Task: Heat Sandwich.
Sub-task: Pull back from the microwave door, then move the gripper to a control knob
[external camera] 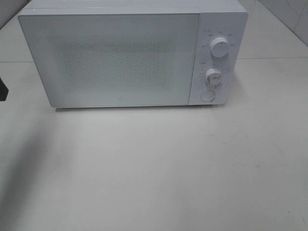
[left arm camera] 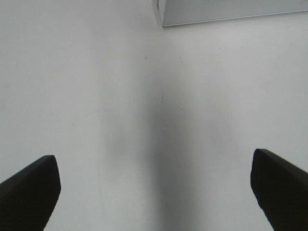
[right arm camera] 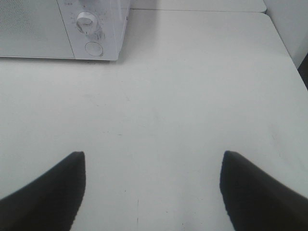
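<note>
The sandwich is out of view in all three frames. A white microwave (external camera: pixel 115 57) stands at the back of the white table (external camera: pixel 154 168) with its door shut. Nothing can be made out through the dotted door window. My left gripper (left arm camera: pixel 154 159) is open over bare table, with the microwave's lower corner (left arm camera: pixel 231 9) ahead of it. My right gripper (right arm camera: pixel 153 155) is also open and empty above the table, well short of the microwave's control panel (right arm camera: pixel 91 29). Only a fingertip of my left gripper shows in the exterior high view.
The panel on the microwave's right side has an upper knob (external camera: pixel 220 48), a lower knob (external camera: pixel 213 77) and a round button (external camera: pixel 207 96). A dark part (external camera: pixel 2 91) pokes in at the left edge. The table's right edge (right arm camera: pixel 288 53) runs near a wall.
</note>
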